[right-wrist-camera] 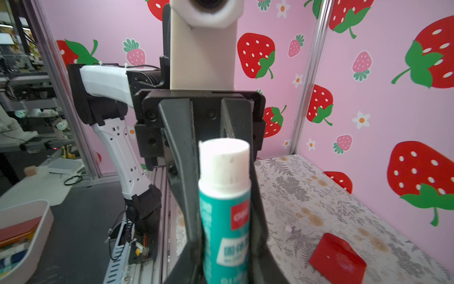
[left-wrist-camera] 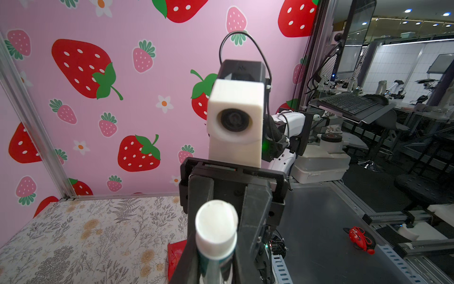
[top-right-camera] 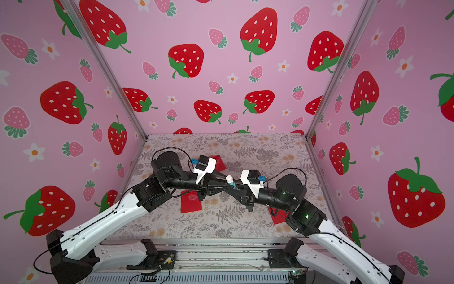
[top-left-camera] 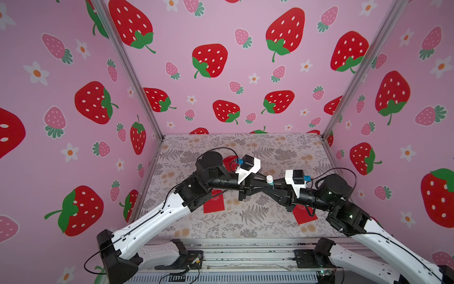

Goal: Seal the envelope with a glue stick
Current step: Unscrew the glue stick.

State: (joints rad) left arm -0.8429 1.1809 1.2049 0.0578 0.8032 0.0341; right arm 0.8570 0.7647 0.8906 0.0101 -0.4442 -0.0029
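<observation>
**Top views.** Found the left gripper (top-left-camera: 267,185) and right gripper (top-left-camera: 275,186) tip to tip in mid-air over the floral table (top-left-camera: 248,221). Spotted the glue stick (top-left-camera: 270,180) between those tips, near upright, white cap up, teal band below, well clear of the cloth. Same in both top views.

Counted three red envelopes lying on the cloth:
- near envelope (top-left-camera: 213,204), partly under the left arm (top-left-camera: 213,182)
- right-side envelope (top-left-camera: 304,216), partly under the right arm (top-left-camera: 317,196)
- far envelope (top-left-camera: 228,162), behind the left wrist (mostly hidden)

**Left wrist view.** Looked straight onto the white cap (left-wrist-camera: 216,227), very close. Saw dark fingers (left-wrist-camera: 255,209) hard against both sides of the tube with no gap showing. Read the left gripper as clamped on the glue stick. Caught a red corner (left-wrist-camera: 175,255) on the cloth beside the fingers (cannot say which envelope).

**Right wrist view.** Saw the teal body (right-wrist-camera: 226,233) flanked closely by the right gripper's own fingers (right-wrist-camera: 259,246). Cannot tell whether these press the tube or merely lie alongside (edges blurred this close). Noted one red flap (right-wrist-camera: 337,260) lying on the cloth, well apart from the tube.
</observation>
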